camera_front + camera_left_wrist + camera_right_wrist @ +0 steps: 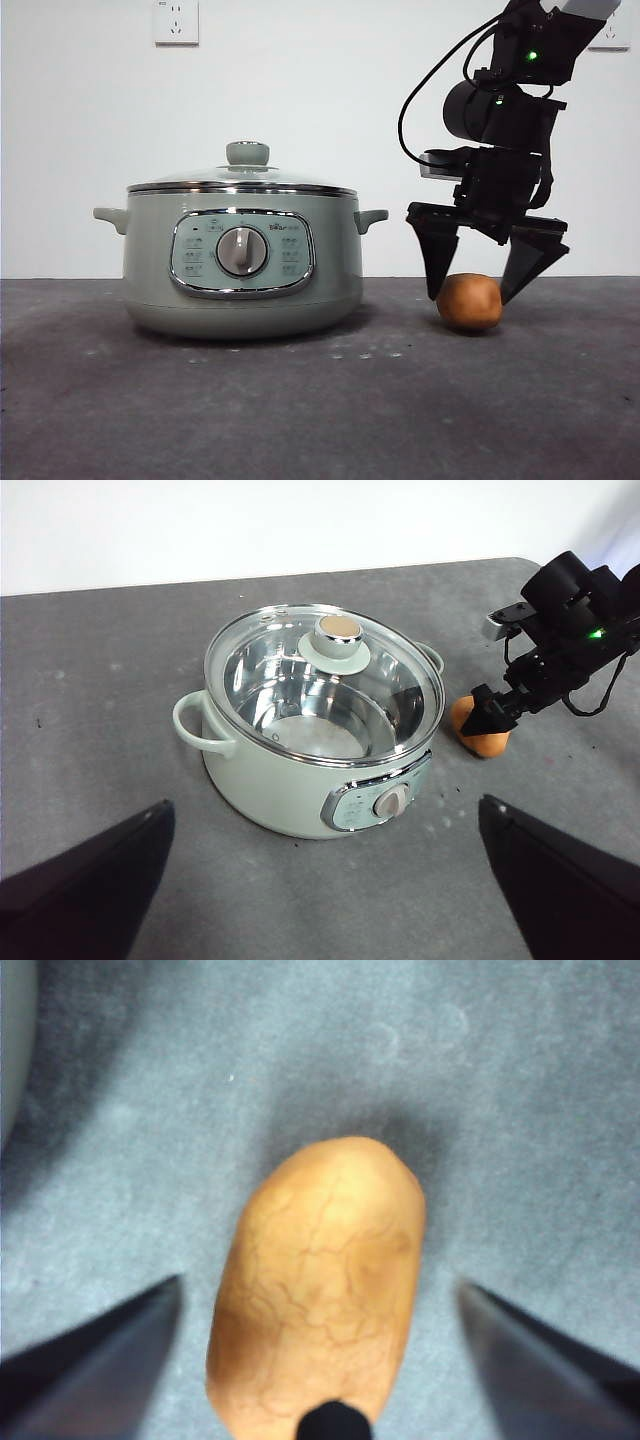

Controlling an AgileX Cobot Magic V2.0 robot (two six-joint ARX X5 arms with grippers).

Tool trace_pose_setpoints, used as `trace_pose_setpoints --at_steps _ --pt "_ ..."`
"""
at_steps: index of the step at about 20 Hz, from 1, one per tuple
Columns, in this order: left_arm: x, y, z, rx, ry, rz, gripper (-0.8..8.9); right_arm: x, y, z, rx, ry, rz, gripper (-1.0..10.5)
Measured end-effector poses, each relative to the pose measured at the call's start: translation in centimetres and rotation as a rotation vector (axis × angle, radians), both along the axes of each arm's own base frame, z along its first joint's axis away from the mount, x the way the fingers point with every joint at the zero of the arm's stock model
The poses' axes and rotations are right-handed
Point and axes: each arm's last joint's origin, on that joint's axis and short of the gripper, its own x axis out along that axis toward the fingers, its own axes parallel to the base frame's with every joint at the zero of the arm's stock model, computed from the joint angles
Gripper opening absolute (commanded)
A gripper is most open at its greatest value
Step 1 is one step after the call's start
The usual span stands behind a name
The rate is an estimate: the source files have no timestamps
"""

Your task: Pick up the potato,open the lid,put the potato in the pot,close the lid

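table: i see grey mat [300, 400], bare in front.
potato [470, 301]: lies on the mat, right of the pot, apart from it.
right gripper [487, 285]: jaws spread, straddling the potato, one each side.
pot [240, 265]: lid [243, 180] seated on its rim.
left gripper [325, 880]: jaws apart, holding nothing, well back from the pot.

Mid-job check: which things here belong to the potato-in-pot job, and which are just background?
Part of the job:
- potato, on the table between the open right gripper's jaws
- lid, closed on the pot
- pot
- left gripper, waiting open well back from the pot

Just there:
- wall sockets
- table
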Motion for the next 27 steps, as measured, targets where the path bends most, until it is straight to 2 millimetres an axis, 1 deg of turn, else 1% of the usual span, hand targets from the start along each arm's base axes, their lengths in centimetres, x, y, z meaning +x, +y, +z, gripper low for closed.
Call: trace_pose_setpoints --at_steps 1,9,10,11,12,14,15,18,20,22,24,27 --pt "0.1 0.0 0.0 0.0 0.002 0.0 6.68 0.0 0.0 0.0 -0.001 0.0 -0.001 -0.2" --pt "0.7 0.0 -0.2 0.001 0.027 0.0 6.68 -0.1 0.0 0.1 -0.002 0.005 -0.001 -0.1" --pt "1.0 0.0 -0.3 0.001 0.036 0.0 6.68 -0.3 -0.1 0.4 -0.004 0.012 -0.001 -0.1" --pt "1.3 0.0 -0.3 0.001 0.047 0.0 6.68 -0.7 -0.2 1.2 -0.003 0.007 -0.001 -0.1" --pt "1.7 0.0 -0.2 0.001 0.058 -0.001 6.68 -1.1 -0.3 2.4 0.004 -0.017 0.0 -0.1" --pt "2.6 -0.2 0.3 0.002 0.072 -0.012 6.68 -2.3 -0.7 5.7 0.024 -0.092 0.007 -0.1" --pt "3.2 -0.3 0.8 0.005 0.075 -0.028 6.68 -3.2 -1.0 7.7 0.035 -0.137 0.012 -0.1" --pt "5.1 -1.0 2.6 0.018 0.072 -0.079 6.67 -6.1 -1.9 12.4 0.064 -0.236 0.025 -0.1" --pt "6.9 -1.8 3.6 0.032 0.079 -0.121 6.64 -8.4 -2.5 15.1 0.097 -0.294 0.043 -0.1" --pt "9.3 -2.8 4.5 0.049 0.094 -0.167 6.59 -11.1 -3.3 18.0 0.148 -0.369 0.065 -0.1" --pt "11.7 -4.0 5.1 0.076 0.103 -0.204 6.59 -13.8 -4.0 20.4 0.185 -0.439 0.079 -0.1" --pt "15.4 -6.1 5.2 0.155 0.12 -0.206 6.59 -17.2 -4.9 22.5 0.23 -0.492 0.104 -0.1"
